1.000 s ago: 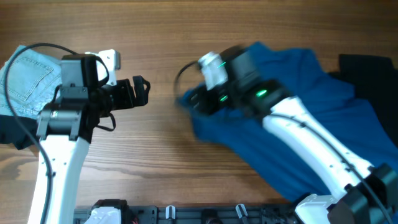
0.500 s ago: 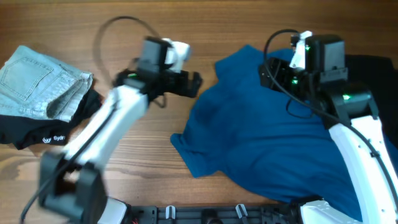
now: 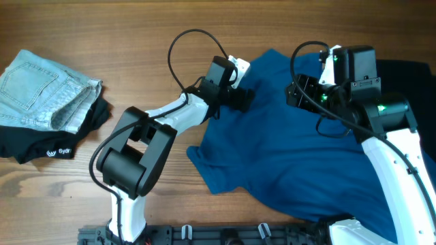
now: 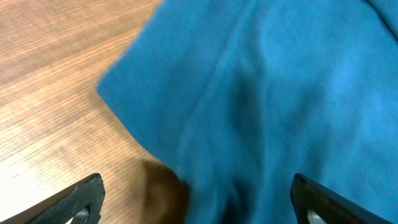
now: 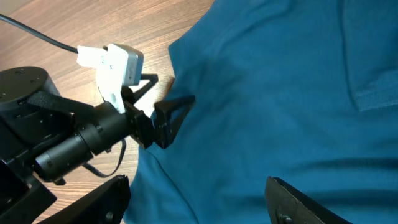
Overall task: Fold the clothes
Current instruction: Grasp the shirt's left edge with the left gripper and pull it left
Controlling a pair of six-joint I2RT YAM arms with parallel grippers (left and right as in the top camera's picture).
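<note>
Lying crumpled on the right half of the wooden table (image 3: pixel 122 41), the blue shirt (image 3: pixel 300 160) spreads from the table's centre to the right edge of the overhead view. One sleeve sits at its lower left.

Left arm: it reaches across the table to the shirt's upper-left edge. The left gripper (image 3: pixel 243 99) stands wide, and nothing is clamped between its fingers (image 4: pixel 84 199). In the left wrist view, the shirt's edge and bare wood lie below the gap. In the right wrist view, one finger is over wood and the other is over fabric. Contact with the fabric cannot be confirmed.

Right arm: the right gripper (image 3: pixel 294 92) is positioned over the upper middle of the shirt, near the left gripper. Its fingers (image 5: pixel 102 199) are spread wide above the blue fabric and hold nothing.

Other garments: folded pale jeans (image 3: pixel 41 88) rest at the far left, on top of a black garment with white lettering (image 3: pixel 41 146). A second black garment (image 3: pixel 409 75) lies at the upper right, touching the shirt.
</note>
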